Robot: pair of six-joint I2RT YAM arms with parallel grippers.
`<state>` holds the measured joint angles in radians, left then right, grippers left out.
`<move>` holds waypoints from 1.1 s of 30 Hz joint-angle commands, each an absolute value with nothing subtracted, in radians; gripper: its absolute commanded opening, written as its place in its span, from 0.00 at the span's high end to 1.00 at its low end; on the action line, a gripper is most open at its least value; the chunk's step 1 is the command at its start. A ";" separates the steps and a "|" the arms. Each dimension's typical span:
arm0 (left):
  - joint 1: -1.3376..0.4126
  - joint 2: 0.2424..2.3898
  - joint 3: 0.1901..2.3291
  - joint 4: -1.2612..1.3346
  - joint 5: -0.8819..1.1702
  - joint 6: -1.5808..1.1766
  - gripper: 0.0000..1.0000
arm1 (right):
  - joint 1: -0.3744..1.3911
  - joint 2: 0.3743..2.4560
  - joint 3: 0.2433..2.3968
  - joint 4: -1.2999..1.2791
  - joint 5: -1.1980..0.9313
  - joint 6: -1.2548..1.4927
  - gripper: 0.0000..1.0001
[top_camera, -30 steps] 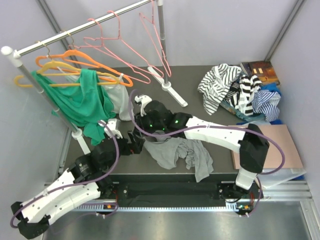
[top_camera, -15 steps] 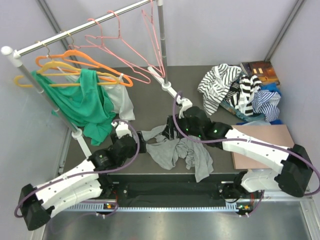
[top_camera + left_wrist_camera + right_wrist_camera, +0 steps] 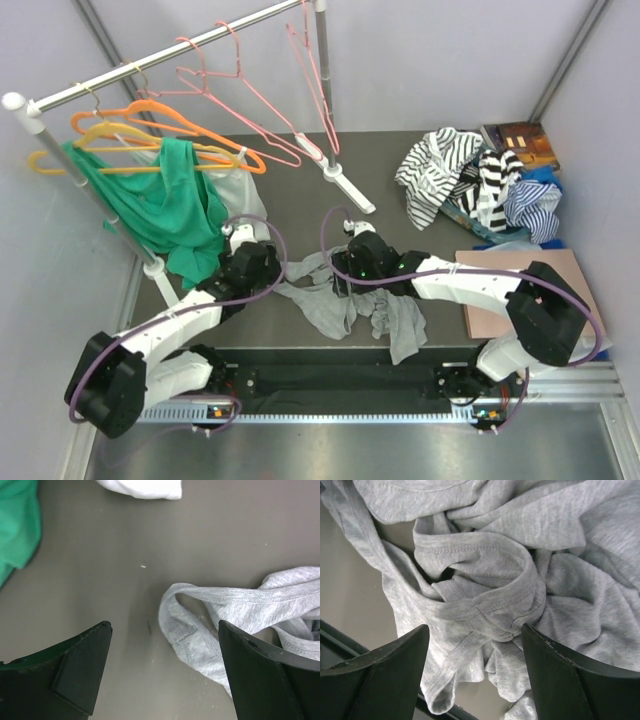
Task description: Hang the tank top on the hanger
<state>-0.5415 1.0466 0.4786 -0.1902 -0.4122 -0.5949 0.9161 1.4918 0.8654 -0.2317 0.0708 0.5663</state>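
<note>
Mid-grey knit tank top [image 3: 350, 300] lies crumpled, unheld. Left gripper [image 3: 164, 627], jaws wide, straddles a strap loop [image 3: 172, 611]; right gripper [image 3: 474, 629], less wide, overhangs the folds, apparently to seize both.

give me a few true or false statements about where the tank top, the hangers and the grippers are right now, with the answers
1. The tank top lies crumpled on the table. True.
2. The left gripper is shut on a strap. False: it is open, and a strap loop lies on the table between its fingers.
3. The pink hangers hang bare on the rail. True.
4. The right gripper holds the tank top up off the table. False: it is open, over the crumpled cloth.
5. The green garment lies flat on the table. False: it hangs at the left end of the rail.
</note>
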 commanded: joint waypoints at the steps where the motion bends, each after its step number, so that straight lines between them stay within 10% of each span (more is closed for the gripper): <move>1: -0.525 1.116 0.497 -0.063 -0.357 -0.545 0.08 | 0.922 1.485 0.894 -0.224 0.139 0.580 0.25; 12: -0.462 1.244 0.492 0.031 -0.322 -0.523 0.27 | 0.904 1.511 0.925 -0.221 0.190 0.560 0.47; 20: -0.459 1.214 0.442 0.144 -0.308 -0.549 0.97 | 0.897 1.485 0.997 -0.308 0.228 0.534 1.00; 33: -0.488 0.854 0.814 0.005 -0.196 -0.505 1.00 | 0.894 1.098 1.428 -0.759 0.535 0.376 1.00</move>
<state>-0.4686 0.8936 0.6785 -0.0181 -0.2611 -0.5270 0.9043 1.1831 1.2205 -0.6117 0.3721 0.4580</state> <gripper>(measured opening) 0.015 0.015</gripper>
